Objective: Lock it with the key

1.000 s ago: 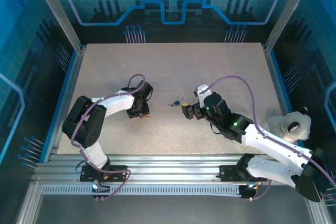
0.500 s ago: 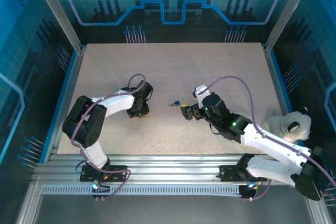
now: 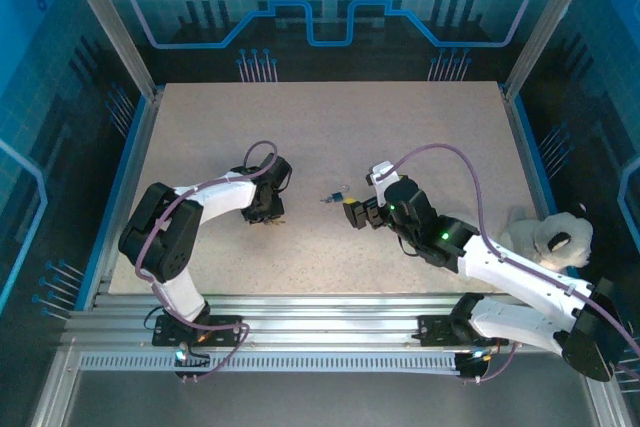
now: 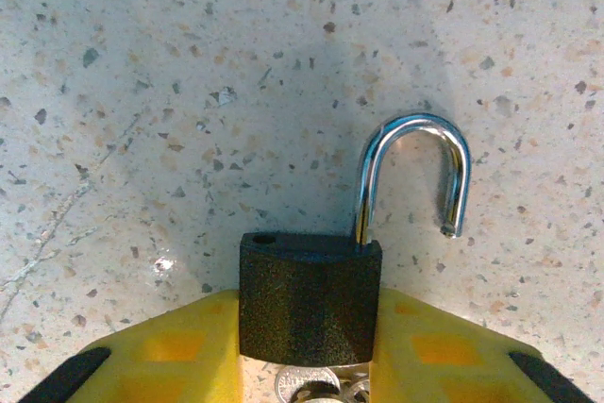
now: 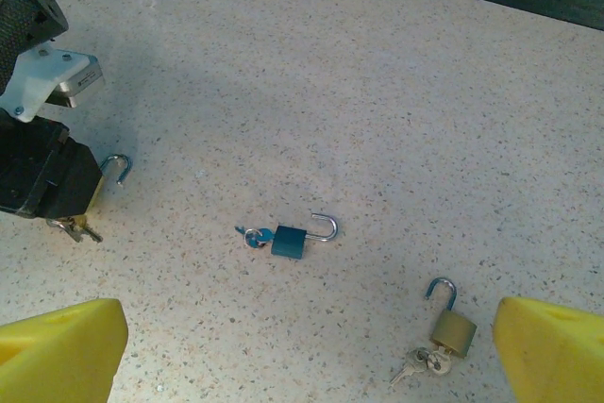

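1. Clenched on both flanks of the black padlock (image 4: 310,280): the yellow fingers (image 4: 170,356) of the left gripper (image 4: 308,327), pads tight against the body.
2. Aimed straight ahead out of the jaws: the lock's long axis, chrome shackle (image 4: 412,172) leading. Sprung open, swung round, free end hanging clear off the body's right side, away from the empty hole at top left. Tucked behind at the base, between the fingers: the keys (image 4: 311,386).
3. Held low over the bench (image 3: 330,127), left of centre, a little toward the near edge.
4. Spread wide and empty near the bench centre: the right gripper (image 5: 302,351), facing the left one.
5. Lying loose ahead of the right gripper, shackles open: a blue padlock (image 5: 289,241) with key near the centre, and a brass padlock (image 5: 453,332) with keys closer in. Both nearer the right arm.
6. Probably needed next: shackle swung back over the hole and pressed home, then the key turned. Judged a leftward reach for the right arm, toward the lock's key end.
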Controlling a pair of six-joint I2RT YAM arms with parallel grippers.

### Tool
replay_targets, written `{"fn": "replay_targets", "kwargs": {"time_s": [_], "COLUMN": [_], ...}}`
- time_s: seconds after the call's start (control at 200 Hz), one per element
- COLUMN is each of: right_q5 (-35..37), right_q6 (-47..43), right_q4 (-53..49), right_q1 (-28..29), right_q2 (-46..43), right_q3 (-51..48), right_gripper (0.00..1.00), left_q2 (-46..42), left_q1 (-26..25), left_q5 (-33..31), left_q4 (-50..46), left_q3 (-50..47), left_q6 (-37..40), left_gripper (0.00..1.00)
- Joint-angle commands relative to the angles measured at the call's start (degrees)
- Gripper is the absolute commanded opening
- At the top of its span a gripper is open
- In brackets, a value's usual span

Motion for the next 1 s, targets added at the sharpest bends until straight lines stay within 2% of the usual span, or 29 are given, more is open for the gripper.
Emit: {"fn": "replay_targets", "kwargs": {"time_s": [0.0,0.055,0.525,0.681,0.996], "right_q5": [1.4,1.75,3.14,1.01,-8.63], "right_q6": [-0.88,-0.76,2.01,2.87,8.23], "right_q4": [0.85,0.63,2.56,2.24,0.21], "right_q1": [1.03,1.01,0.96,0.1,-4.9], "right_q2": [0.52,0.74,0.96,1.21,1.84], "right_q3": [1.78,1.87,1.17,1.21,1.87], "right_gripper": [1.0,1.0,1.0,1.0,1.0], "left_q2": [2.68,2.54,-5.24,-8.14,-14.55], "left_q1": [0.16,0.17,-0.97,-1.81,-5.92], "left_q5": [1.7,1.8,5.42,7.12,10.31], "left_q4": [3.24,3.24,5.64,6.32,8.95], "left_q3": [-1.22,-1.38,-4.47,-5.26,-6.83], "left_q6": [0.97,0.88,2.24,3.12,7.65], "left_gripper": [0.1,0.0,0.0,0.0,0.0]}}
